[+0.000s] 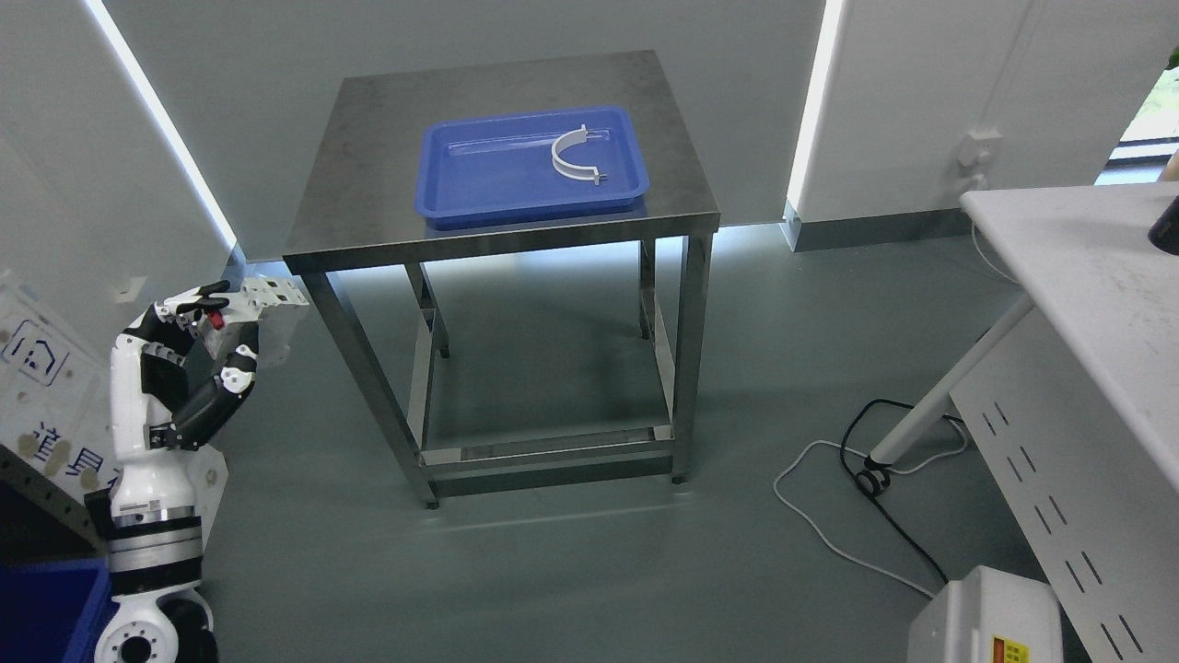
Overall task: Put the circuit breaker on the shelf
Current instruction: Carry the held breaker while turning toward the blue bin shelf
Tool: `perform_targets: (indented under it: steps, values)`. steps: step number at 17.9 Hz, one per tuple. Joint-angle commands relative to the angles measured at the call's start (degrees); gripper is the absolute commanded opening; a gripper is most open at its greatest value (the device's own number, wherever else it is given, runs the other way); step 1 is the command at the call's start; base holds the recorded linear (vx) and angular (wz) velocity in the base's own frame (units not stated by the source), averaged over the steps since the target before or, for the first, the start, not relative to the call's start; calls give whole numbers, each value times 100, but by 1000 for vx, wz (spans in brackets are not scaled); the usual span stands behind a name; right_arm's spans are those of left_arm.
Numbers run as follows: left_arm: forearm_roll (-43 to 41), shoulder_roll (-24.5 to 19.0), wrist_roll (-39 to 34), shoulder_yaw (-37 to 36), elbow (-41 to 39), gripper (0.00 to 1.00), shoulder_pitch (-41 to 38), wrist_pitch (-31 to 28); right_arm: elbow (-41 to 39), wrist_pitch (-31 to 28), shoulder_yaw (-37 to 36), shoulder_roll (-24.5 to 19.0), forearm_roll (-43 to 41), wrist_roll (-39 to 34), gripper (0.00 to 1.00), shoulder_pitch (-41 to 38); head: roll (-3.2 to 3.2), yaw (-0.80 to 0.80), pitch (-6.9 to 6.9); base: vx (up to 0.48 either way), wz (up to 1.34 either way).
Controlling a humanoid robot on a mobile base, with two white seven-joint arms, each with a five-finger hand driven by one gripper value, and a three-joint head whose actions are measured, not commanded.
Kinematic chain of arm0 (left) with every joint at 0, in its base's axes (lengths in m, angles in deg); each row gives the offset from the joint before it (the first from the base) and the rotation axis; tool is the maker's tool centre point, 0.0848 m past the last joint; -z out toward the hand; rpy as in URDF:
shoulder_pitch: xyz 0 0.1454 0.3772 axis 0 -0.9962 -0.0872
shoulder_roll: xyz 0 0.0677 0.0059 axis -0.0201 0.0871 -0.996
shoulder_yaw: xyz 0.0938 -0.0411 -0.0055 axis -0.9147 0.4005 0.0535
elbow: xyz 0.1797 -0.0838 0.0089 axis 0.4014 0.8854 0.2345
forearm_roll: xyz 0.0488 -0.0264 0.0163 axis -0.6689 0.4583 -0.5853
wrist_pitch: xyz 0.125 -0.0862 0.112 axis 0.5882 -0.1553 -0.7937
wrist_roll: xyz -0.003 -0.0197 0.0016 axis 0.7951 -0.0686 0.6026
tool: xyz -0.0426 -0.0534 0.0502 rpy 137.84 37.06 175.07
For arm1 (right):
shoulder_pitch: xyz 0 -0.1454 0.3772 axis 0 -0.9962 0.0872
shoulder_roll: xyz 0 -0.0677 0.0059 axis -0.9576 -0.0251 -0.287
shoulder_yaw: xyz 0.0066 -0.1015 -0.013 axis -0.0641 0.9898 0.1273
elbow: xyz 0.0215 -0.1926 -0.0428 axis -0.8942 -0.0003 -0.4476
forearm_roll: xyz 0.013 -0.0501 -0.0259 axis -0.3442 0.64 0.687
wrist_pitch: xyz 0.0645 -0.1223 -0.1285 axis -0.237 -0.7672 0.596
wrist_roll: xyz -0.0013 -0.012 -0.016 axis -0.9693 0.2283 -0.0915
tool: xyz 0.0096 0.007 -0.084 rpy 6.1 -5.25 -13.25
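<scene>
My left hand (216, 336) is raised at the lower left, beside the steel table's front left corner. Its fingers are curled around a white circuit breaker (262, 308) with a small red part showing near the thumb. The breaker is held in the air, higher than the table top (368, 157). A blue tray (488, 175) lies on the table top with a white curved clamp (573, 157) inside it. My right arm does not show.
The steel table has a low frame (543, 456) near the floor. A white desk (1096, 276) stands at the right, with cables (866, 479) on the floor below it. A white box (986, 617) sits at the bottom right. A blue bin corner (41, 612) shows bottom left.
</scene>
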Motion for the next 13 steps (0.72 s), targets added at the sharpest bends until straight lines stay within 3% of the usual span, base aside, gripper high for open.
perform_targets:
  steps: [1, 13]
  values:
    - [-114, -94, 12, 33, -249, 5, -8, 12, 0, 4, 0, 100, 0, -6, 100, -1, 0, 0, 0, -240, 155]
    - [-114, -94, 21, 253, -935, 6, 1, -50, 0, 4, 0, 100, 0, -6, 100, -10, 0, 0, 0, -336, 197]
